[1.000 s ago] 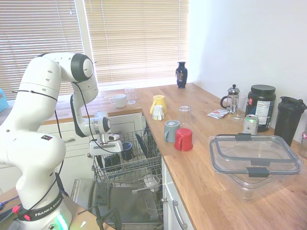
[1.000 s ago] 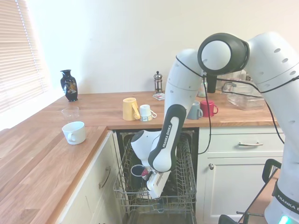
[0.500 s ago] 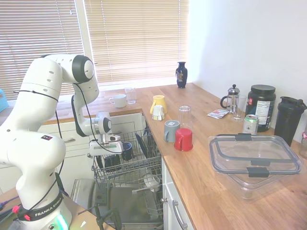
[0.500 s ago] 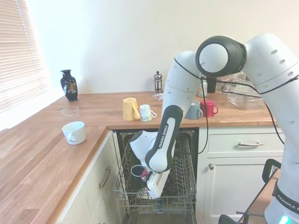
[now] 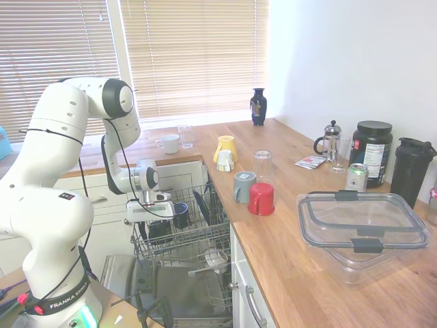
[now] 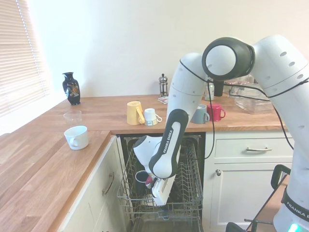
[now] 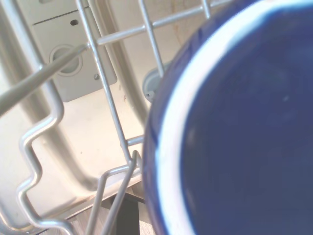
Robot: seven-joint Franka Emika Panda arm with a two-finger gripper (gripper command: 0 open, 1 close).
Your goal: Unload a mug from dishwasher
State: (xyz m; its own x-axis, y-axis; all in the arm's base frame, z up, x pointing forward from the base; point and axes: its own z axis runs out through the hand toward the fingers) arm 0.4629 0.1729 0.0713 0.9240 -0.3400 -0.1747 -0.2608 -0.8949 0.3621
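The mug fills most of the wrist view from very close, with a glossy dark navy inside and a bright rim. It sits in the dishwasher's pulled-out grey wire rack, right beside my gripper. In the second exterior view the gripper points down into the rack, its tips sunk among the wires. The mug shows to the left of the hand, its pale rim in plain view. The drop-down door lies open below.
The navy mug stands in the rack beside my hand. On the wooden counter are a grey mug, a red mug, a yellow mug, a white cup and a clear lidded box.
The gripper has closed slightly. Nothing else has moved.
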